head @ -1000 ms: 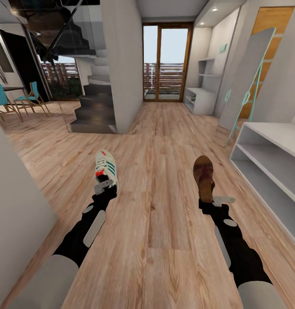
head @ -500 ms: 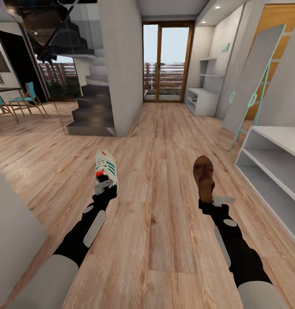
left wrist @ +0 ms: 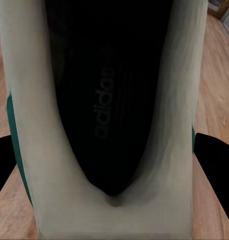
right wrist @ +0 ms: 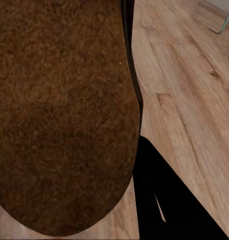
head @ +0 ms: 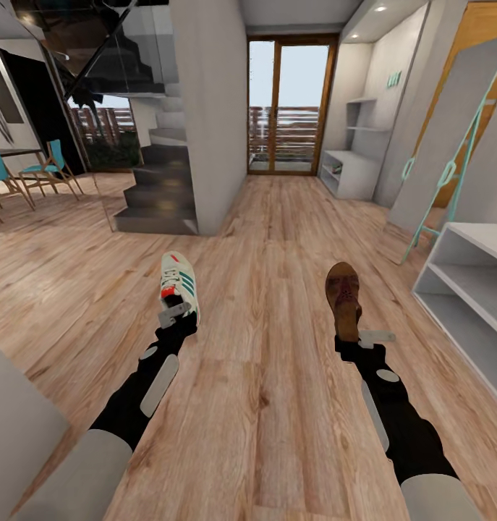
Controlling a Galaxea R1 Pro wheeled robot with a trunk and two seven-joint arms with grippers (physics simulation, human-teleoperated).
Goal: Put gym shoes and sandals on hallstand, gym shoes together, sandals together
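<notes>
My left gripper (head: 177, 312) is shut on the heel of a cream gym shoe (head: 179, 284) with green stripes and a red heel tab, held out over the corridor floor (head: 262, 405). Up close, the left wrist view looks into the gym shoe's (left wrist: 109, 100) dark inside. A dark brown sandal (head: 343, 298) is held by its heel in my right gripper (head: 358, 336), toe pointing away. In the right wrist view the sandal's (right wrist: 59, 115) brown footbed lies close, with a black finger (right wrist: 169, 200) beside it. The pale hallstand (head: 471, 289) stands at the right edge.
A grey pillar (head: 208, 108) and dark stairs (head: 158, 195) stand ahead left. A wood-framed glass door (head: 290, 105) ends the corridor, with a low white shelf unit (head: 349, 170) beside it. A leaning mirror with teal frame (head: 451, 137) stands right. Blue chairs (head: 49, 166) sit far left.
The whole view has shifted: the hallstand and mirror slid right and the grey wall at lower left shrank, so the camera moved. Both arms hold their shoes in the same pose.
</notes>
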